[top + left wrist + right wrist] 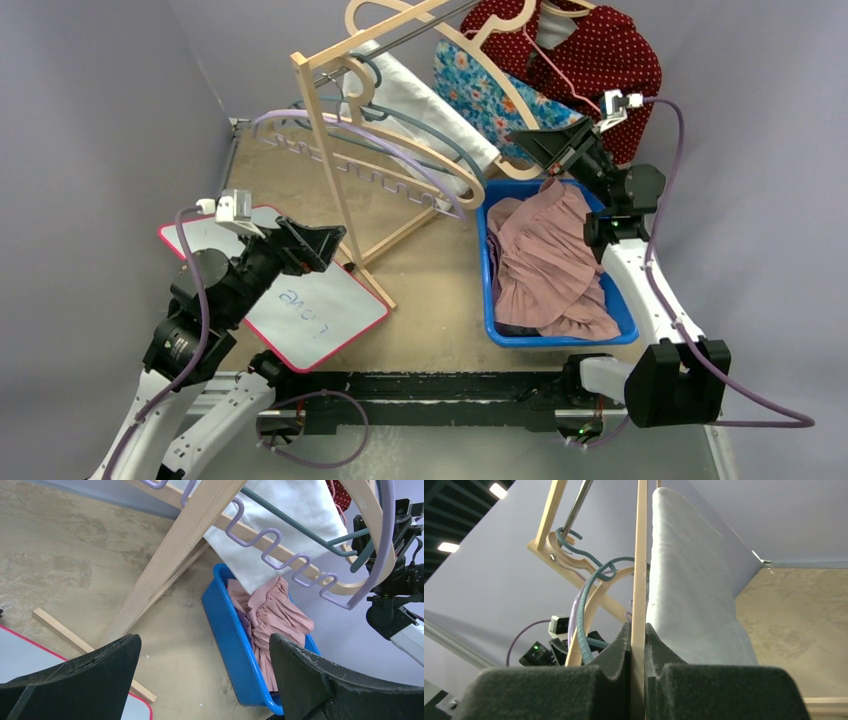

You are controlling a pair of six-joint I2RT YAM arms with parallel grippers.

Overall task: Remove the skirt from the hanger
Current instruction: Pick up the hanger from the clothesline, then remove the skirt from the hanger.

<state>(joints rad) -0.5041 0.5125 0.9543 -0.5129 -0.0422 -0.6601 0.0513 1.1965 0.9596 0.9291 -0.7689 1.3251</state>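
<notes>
2 arms up. Right gripper (535, 148) is clamped tight on the thin edge of a wooden hanger (640, 555) on the rack (322, 140), with a white garment (689, 590) just beside it. Left gripper (325, 247) hangs with jaws wide apart, holding nothing, above the whiteboard (320, 320) at the left of the table (430, 290). Pink skirt (550, 260) lies crumpled in the blue bin (520, 340) at right, just below the right gripper and off every hanger. 1 lilac hanger (386, 525) hangs on the rack too.
</notes>
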